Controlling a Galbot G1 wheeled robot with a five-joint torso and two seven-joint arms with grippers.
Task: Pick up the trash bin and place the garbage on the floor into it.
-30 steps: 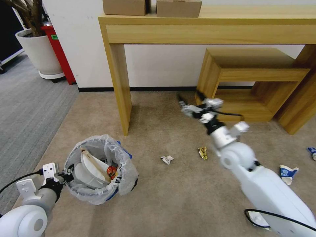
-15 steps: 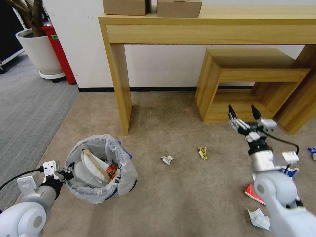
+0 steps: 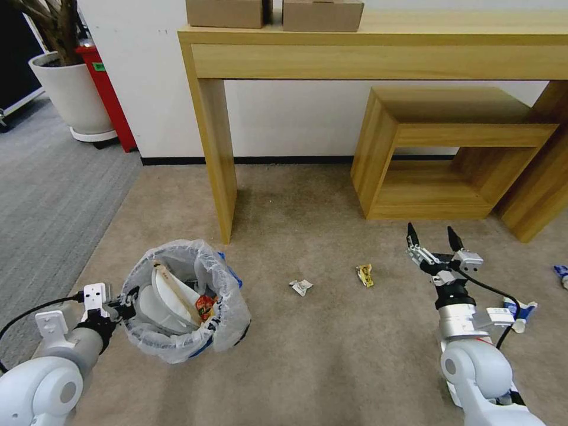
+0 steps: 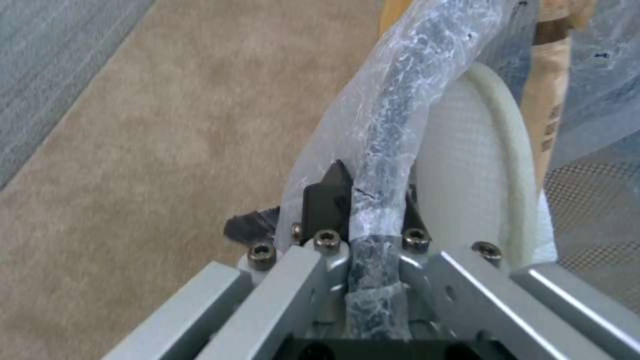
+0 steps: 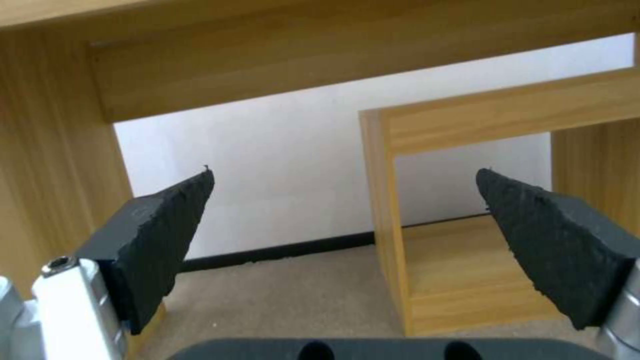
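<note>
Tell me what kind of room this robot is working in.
Probably an office or lobby corner, staged for a tidy-up: carpeted floor, a wooden console table with cardboard boxes on top, and a potted plant against the white wall.

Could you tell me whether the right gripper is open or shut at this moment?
Open. The right gripper hangs over the carpet with its two dark fingertips spread wide and nothing between them.

right claw (image 3: 433,238): swung right, lowered toward floor | trash bin (image 3: 183,300): shifted slightly
</note>
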